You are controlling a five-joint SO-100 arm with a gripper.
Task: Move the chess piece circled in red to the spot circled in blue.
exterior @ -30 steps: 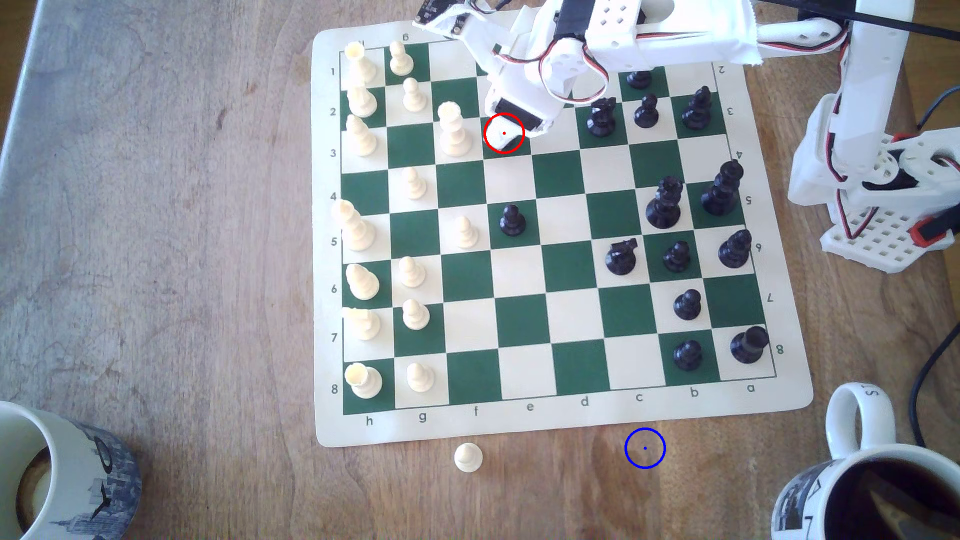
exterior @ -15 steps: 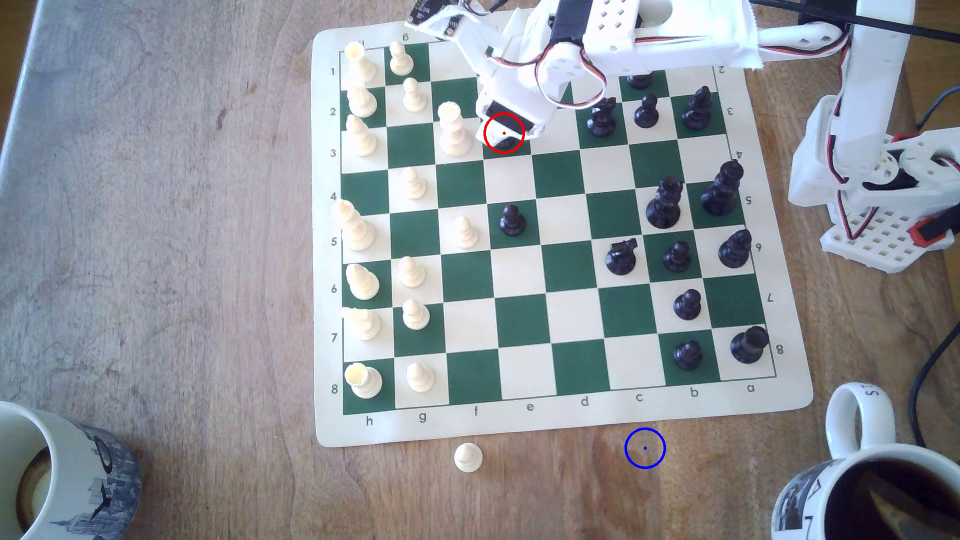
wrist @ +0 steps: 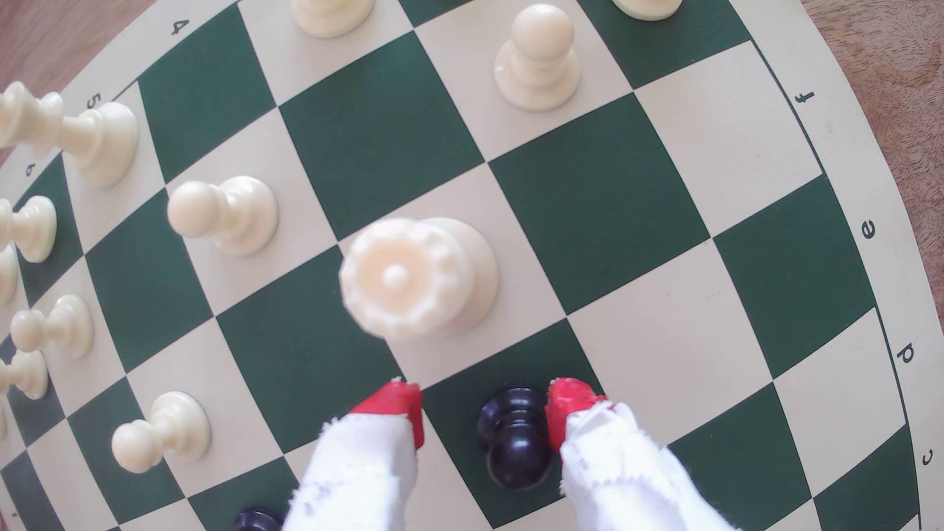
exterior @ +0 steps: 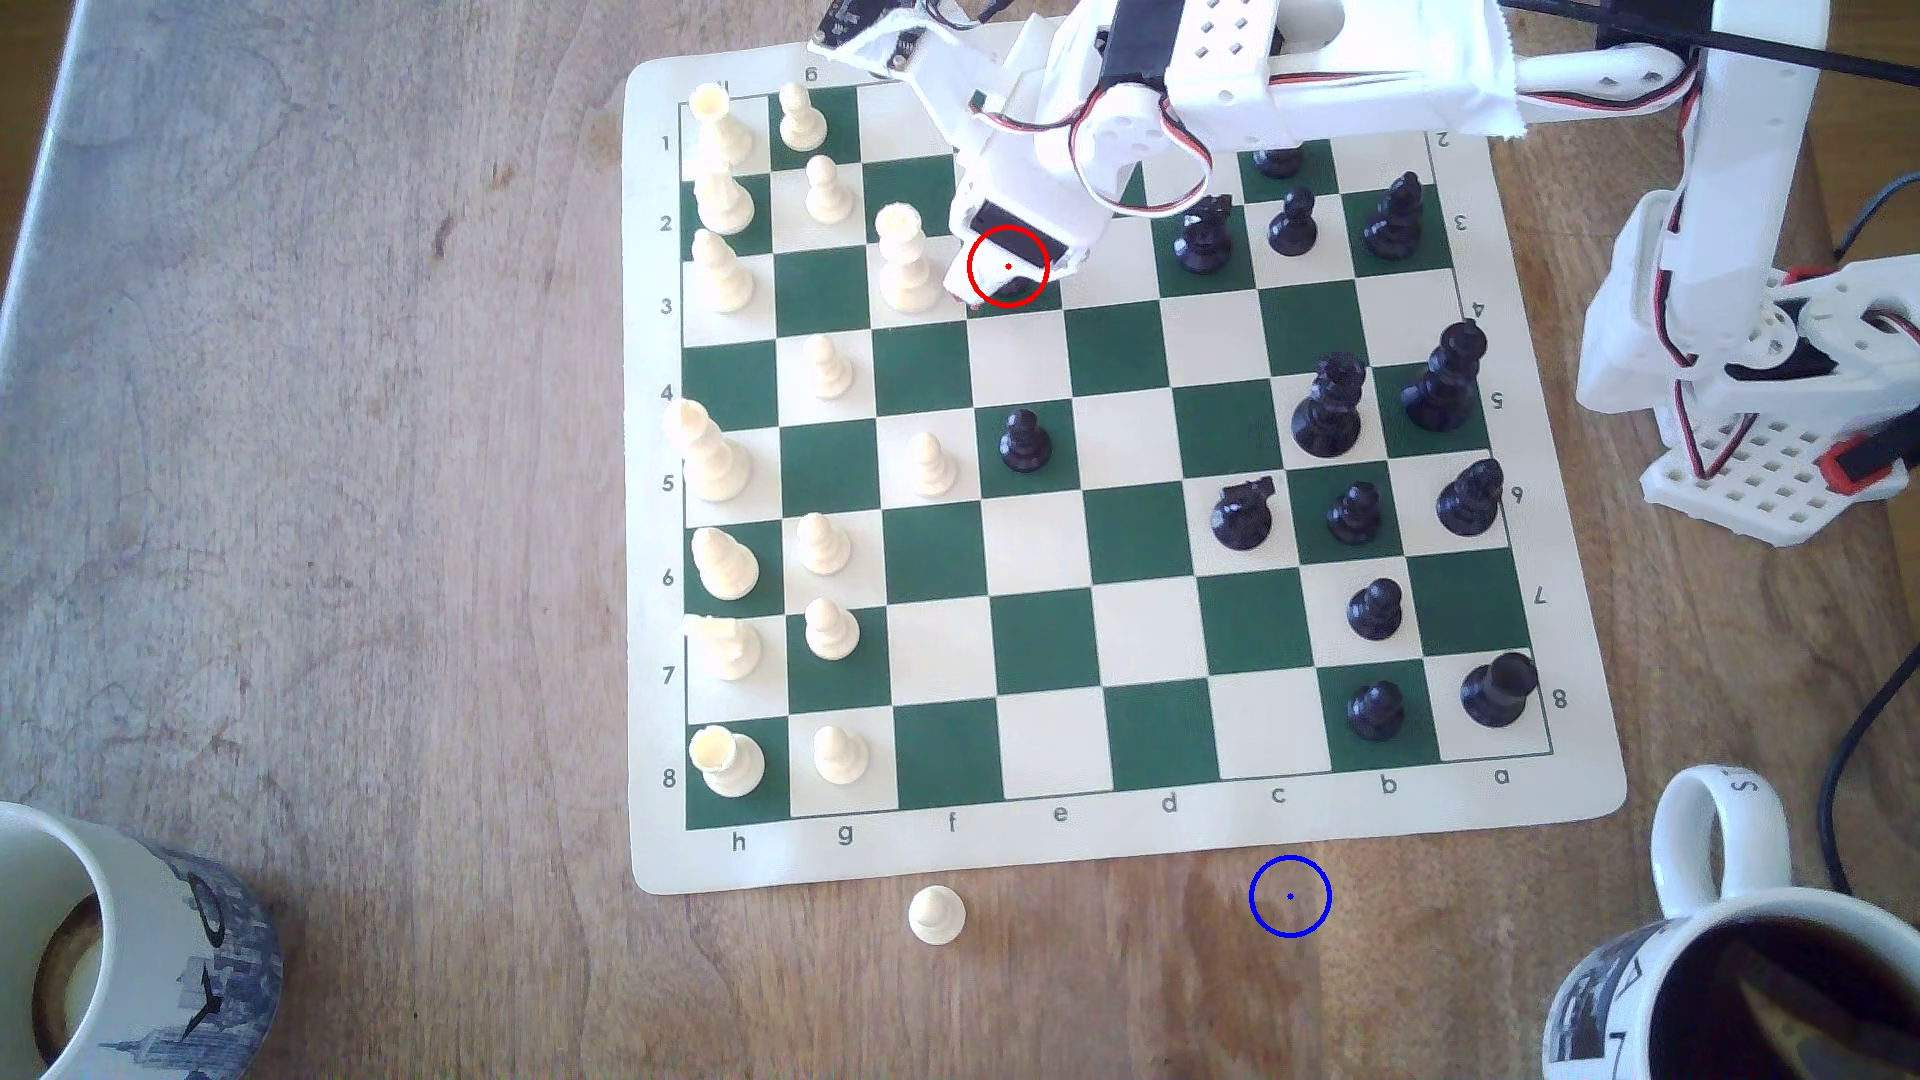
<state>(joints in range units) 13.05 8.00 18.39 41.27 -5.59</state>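
Observation:
The chess piece, a small black pawn [wrist: 516, 439], stands on a green square between my two red-tipped fingers [wrist: 401, 403]. One finger rests against its side and the other stands a clear gap away. My gripper [wrist: 486, 397] is open around it. In the exterior view the gripper [exterior: 1000, 278] sits low over the red ring and hides most of the pawn. The spot [exterior: 1289, 896], a blue ring on bare wood, lies off the board's near edge toward the exterior view's right.
A tall white queen [exterior: 904, 260] stands one square to the exterior view's left of the gripper, close to one finger. Black pieces crowd the board [exterior: 1143, 841] at the right. A loose white pawn [exterior: 936, 914] and two mugs [exterior: 1766, 976] [exterior: 104, 935] sit near the front.
The gripper has edged very slightly to the exterior view's left over the red ring, and its fingers straddle the pawn. No piece has moved.

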